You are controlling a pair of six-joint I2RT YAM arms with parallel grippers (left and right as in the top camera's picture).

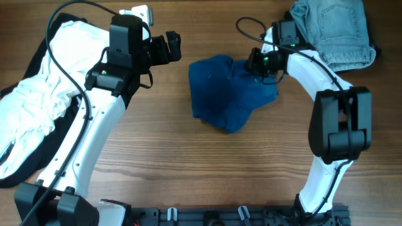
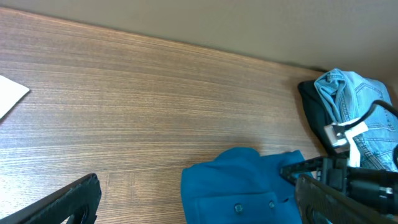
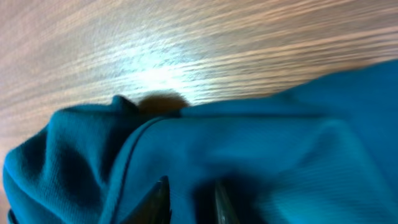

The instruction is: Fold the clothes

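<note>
Wooden table point(image 1: 157, 150) at the fold's start. Right gripper point(image 1: 262, 64), jaws nearly closed, pinches the far-right edge of the crumpled blue T-shirt point(image 1: 229, 91) at table centre; left gripper point(image 1: 164, 48) hangs spread wide, empty, just left. Best practice: lift and spread flat first.

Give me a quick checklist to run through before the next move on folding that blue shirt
1. Blue shirt lying flat: not ok, it is bunched in a heap mid-table.
2. Right gripper on the shirt: ok, fingertips nearly together, pressed into the fabric; whether cloth is actually pinched, cannot tell.
3. Left gripper free: ok, open, holding nothing, apart from the shirt.
4. Bare wood in front of the shirt for spreading: ok.
5. Denim garment clear of the shirt: ok, in the far right corner.
6. White garment clear of the shirt: ok, on the left under the left arm.
</note>
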